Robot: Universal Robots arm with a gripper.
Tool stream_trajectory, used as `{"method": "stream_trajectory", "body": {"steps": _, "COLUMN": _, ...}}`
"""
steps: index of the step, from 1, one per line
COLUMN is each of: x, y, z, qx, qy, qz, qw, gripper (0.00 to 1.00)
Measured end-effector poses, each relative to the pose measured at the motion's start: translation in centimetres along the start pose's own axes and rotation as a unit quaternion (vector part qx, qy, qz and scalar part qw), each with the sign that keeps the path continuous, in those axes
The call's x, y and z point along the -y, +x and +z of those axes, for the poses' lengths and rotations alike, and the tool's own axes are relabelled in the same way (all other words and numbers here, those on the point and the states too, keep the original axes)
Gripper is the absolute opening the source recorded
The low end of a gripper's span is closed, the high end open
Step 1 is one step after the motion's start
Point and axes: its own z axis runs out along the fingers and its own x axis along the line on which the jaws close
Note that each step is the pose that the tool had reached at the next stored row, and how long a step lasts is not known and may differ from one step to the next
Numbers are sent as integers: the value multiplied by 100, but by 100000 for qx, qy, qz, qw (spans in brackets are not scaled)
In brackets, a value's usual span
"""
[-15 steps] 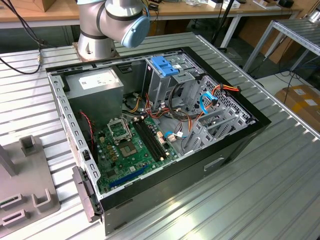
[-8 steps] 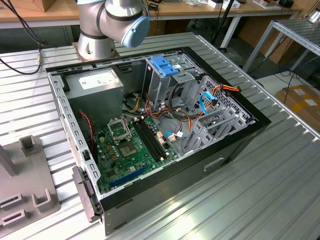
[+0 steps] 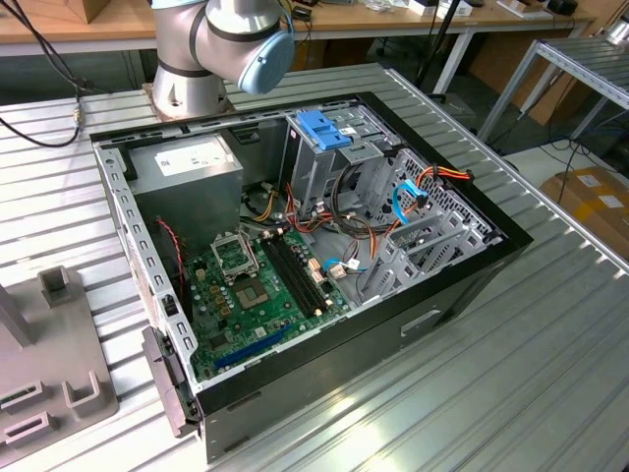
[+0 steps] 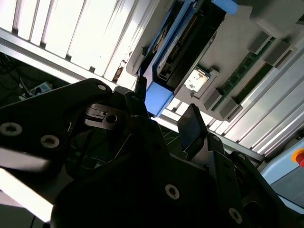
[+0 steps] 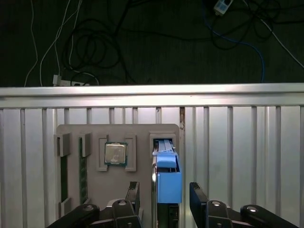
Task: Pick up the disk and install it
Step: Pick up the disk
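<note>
In the first wrist view the disk [image 5: 166, 176] stands on edge in a slot of a grey holder plate [image 5: 142, 133], its blue carrier frame facing the camera. My gripper [image 5: 165, 197] is open and straddles it, one dark finger [image 5: 134, 194] on each side with a gap to the disk. In the second wrist view the same disk [image 4: 187, 47] shows its dark edge and blue frame, and the gripper [image 4: 164, 114] sits just short of the blue end, one fingertip [image 4: 192, 124] beside it.
The holder plate also carries a processor chip [image 5: 115, 153] and memory sticks [image 5: 64, 178]. In the exterior view an open computer case [image 3: 295, 226] lies on the ribbed table, with a drive cage with a blue latch [image 3: 324, 128], a power-supply box [image 3: 187, 167] and a motherboard [image 3: 256, 285].
</note>
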Motion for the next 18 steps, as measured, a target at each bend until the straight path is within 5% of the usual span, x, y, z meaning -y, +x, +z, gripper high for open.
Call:
{"method": "stream_trajectory", "body": {"steps": 3, "x": 0, "y": -5, "z": 66, "qx": 0, "qy": 2, "qz": 1, "qw": 100000, "gripper": 54}}
{"method": "stream_trajectory", "body": {"steps": 18, "x": 0, "y": -7, "z": 102, "qx": 1, "qy": 1, "qz": 1, "qw": 100000, "gripper": 54}}
